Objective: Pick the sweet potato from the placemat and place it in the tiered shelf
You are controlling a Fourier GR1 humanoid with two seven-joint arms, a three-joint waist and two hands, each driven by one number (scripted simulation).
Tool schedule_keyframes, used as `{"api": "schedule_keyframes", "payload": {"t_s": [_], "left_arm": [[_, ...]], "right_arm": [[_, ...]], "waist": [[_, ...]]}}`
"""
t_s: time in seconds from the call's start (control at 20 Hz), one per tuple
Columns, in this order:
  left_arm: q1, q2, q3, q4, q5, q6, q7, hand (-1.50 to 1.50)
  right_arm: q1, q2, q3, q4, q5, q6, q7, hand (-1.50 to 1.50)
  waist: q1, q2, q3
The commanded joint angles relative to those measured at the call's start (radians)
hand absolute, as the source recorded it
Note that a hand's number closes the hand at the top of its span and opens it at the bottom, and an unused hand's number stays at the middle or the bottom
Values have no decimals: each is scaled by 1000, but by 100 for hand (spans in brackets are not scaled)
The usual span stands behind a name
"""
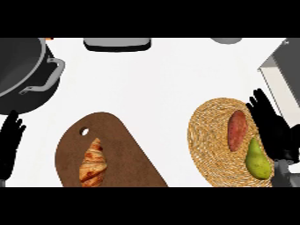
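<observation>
No readable text or labels.

Pot cut by left edge; shelf by right edge; right hand hides placemat rim.

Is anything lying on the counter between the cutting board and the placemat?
Nothing. In the head view, only a bare strip of white counter separates the cutting board from the placemat.

sweet potato and pear on placemat, my right | croissant on cutting board, left of it | pot behind, far left
</observation>
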Motion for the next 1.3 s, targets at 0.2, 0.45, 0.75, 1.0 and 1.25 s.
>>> {"api": "schedule_keyframes", "payload": {"t_s": [0.2,0.45,0.75,1.0,1.25], "left_arm": [[-194,10,-25,-76,14,-84,-16,0],[-275,-35,-73,-90,46,-118,43,0],[-318,-55,-79,-95,13,-115,80,0],[-330,-77,-83,-37,-8,-100,50,0],[-322,-56,-78,-39,11,-141,45,0]], "right_arm": [[-151,-222,-210,17,17,76,-120,150],[-177,-163,-365,179,-142,34,-57,-150],[-161,-240,-385,139,-216,291,-120,-150],[-84,-383,-265,-33,-174,384,109,-150],[-101,-611,-131,-112,22,463,272,-150]], "waist": [[0,12,4],[3,17,6],[14,13,3],[-1,11,1],[18,13,-4]]}}
